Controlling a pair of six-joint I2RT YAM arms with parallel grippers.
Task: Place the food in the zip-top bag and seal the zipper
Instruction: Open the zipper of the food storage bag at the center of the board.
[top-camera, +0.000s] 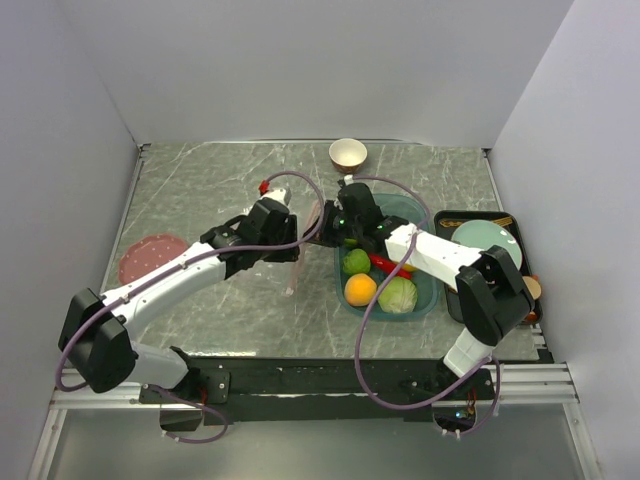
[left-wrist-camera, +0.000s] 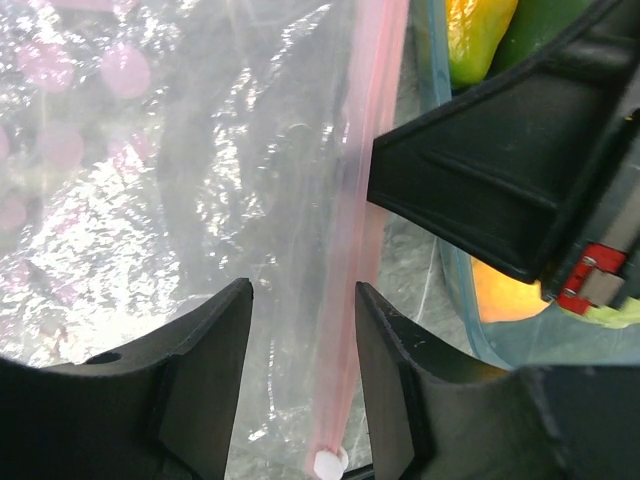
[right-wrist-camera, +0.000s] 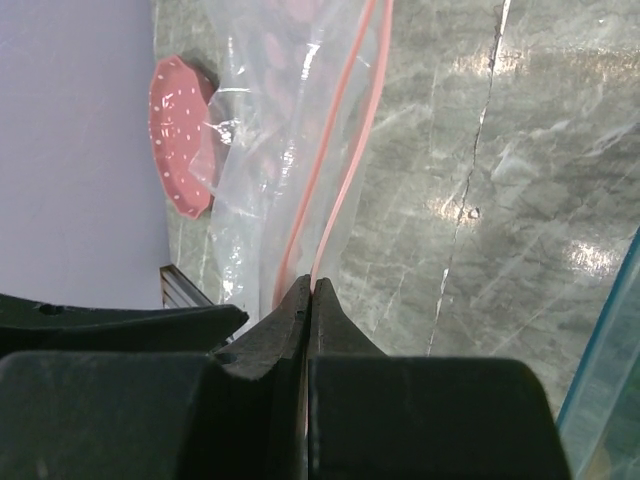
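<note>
Zipper (left-wrist-camera: 365, 200) runs twelve-to-six along the three o'clock edge of the zip-top bag (left-wrist-camera: 150, 200). My right gripper (right-wrist-camera: 308, 300) is pinched tight partway along the zipper. My left gripper (left-wrist-camera: 303, 300) straddles it, jaws half apart, clamping nothing. Further out at three o'clock, the food (top-camera: 360, 289) sits in the tray (top-camera: 428, 290), nearer my right arm.

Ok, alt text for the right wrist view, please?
The right gripper is shut on the pink zipper of the clear zip-top bag, which stretches away over the grey marble table. A pink plate lies beyond, upper left.
</note>
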